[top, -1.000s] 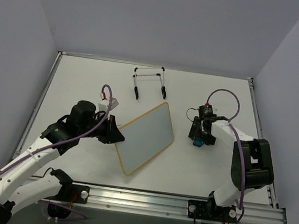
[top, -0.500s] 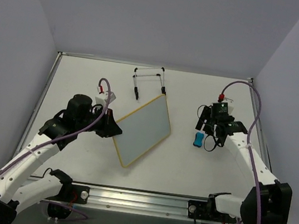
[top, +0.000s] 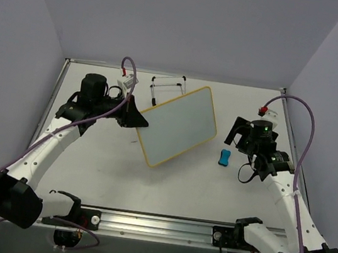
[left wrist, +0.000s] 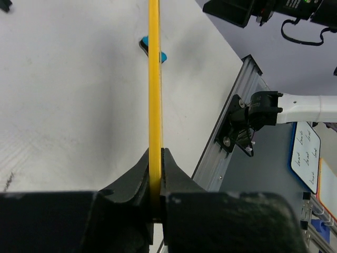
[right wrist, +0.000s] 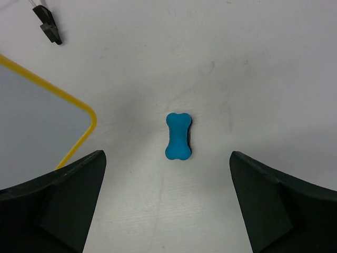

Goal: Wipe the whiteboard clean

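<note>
The whiteboard [top: 179,125], blank with a yellow frame, is lifted off the table and tilted. My left gripper [top: 137,120] is shut on its left edge. In the left wrist view the frame [left wrist: 154,79] runs edge-on, straight up from between the closed fingers of the left gripper [left wrist: 155,158]. A blue bone-shaped eraser [top: 224,158] lies on the table, to the right of the board. My right gripper [top: 242,137] hovers above it, open and empty. The right wrist view shows the eraser [right wrist: 179,136] between the wide-spread fingers of the right gripper [right wrist: 167,163], and a board corner [right wrist: 37,121] at the left.
A silver wire easel stand [top: 168,88] sits at the back of the table, partly behind the board. One of its feet [right wrist: 48,23] shows in the right wrist view. A metal rail [top: 204,230] runs along the near edge, and grey walls enclose the table.
My left arm has lifted the whiteboard up and toward the back. My right gripper has opened wide and risen away from the eraser, which now lies free on the table.
</note>
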`<move>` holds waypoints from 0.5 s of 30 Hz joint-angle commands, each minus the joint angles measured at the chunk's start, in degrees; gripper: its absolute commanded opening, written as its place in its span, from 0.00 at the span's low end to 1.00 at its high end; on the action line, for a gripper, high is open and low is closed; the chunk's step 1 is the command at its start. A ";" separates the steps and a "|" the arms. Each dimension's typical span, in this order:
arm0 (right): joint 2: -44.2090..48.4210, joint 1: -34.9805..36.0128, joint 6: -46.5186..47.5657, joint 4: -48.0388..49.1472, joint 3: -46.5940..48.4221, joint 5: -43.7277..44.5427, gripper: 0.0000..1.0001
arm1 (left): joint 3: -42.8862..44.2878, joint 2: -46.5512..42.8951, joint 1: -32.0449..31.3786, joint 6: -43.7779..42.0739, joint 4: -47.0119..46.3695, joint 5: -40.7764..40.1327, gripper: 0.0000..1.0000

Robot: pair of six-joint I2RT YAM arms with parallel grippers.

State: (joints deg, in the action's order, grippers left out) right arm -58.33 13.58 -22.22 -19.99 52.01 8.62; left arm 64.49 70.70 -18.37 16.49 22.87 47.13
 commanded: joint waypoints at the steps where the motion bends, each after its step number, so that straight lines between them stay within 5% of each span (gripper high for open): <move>1: 2.95 0.57 0.60 0.83 -0.59 -0.27 1.00 | 7.39 3.47 2.89 -2.34 -9.51 10.50 0.02; 15: 9.72 0.83 1.65 -0.31 -0.51 -2.12 1.00 | 28.49 26.92 12.65 -3.58 -12.93 24.56 0.02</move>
State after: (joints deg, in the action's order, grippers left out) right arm -48.60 13.98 -21.78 -20.05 51.90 7.55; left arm 86.48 94.41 -7.88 13.34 16.78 63.05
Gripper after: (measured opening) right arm 0.996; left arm 0.113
